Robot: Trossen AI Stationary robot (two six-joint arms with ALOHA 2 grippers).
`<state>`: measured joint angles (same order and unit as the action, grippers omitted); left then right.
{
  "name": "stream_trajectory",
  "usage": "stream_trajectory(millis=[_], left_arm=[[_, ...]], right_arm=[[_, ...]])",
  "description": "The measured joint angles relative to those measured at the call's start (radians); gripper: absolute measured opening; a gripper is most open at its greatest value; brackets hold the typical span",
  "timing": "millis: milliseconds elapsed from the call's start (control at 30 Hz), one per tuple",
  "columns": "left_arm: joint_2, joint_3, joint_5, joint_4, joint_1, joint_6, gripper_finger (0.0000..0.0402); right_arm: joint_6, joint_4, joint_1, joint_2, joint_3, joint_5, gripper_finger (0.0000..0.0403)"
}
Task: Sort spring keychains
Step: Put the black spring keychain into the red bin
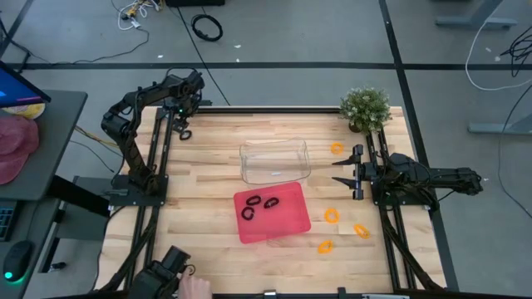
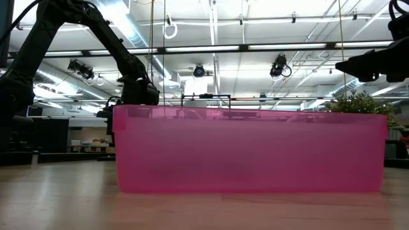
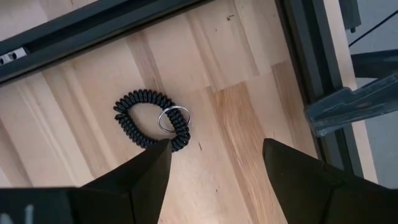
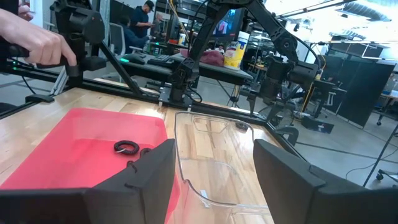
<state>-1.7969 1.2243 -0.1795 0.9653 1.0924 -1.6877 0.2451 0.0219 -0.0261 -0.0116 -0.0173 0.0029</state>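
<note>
One black spring keychain (image 3: 151,118) with a metal ring lies flat on the wood at the table's far left corner (image 1: 184,134). My left gripper (image 3: 214,155) hangs just above it, pointing down and open, the keychain a little to one side of the gap (image 1: 181,120). Three black keychains (image 1: 259,205) lie in the red tray (image 1: 287,224) near the table's middle. Several orange keychains (image 1: 332,216) lie on the right half of the table. My right gripper (image 1: 349,170) waits open and level at the right side (image 4: 214,168).
A clear plastic container (image 1: 275,160) stands just beyond the red tray. A small potted plant (image 1: 366,108) sits at the far right corner. Dark frame rails (image 3: 93,25) run close to the left gripper. A person's hand (image 1: 195,286) shows at the near edge.
</note>
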Motion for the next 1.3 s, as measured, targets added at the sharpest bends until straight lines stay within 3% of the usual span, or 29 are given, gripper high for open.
stream_trajectory(millis=[1300], left_arm=[[0.000, 0.000, -0.011, 0.099, 0.000, -0.055, 0.0259]], right_arm=[[0.000, 0.000, 0.000, 0.000, 0.000, 0.000, 0.0222]])
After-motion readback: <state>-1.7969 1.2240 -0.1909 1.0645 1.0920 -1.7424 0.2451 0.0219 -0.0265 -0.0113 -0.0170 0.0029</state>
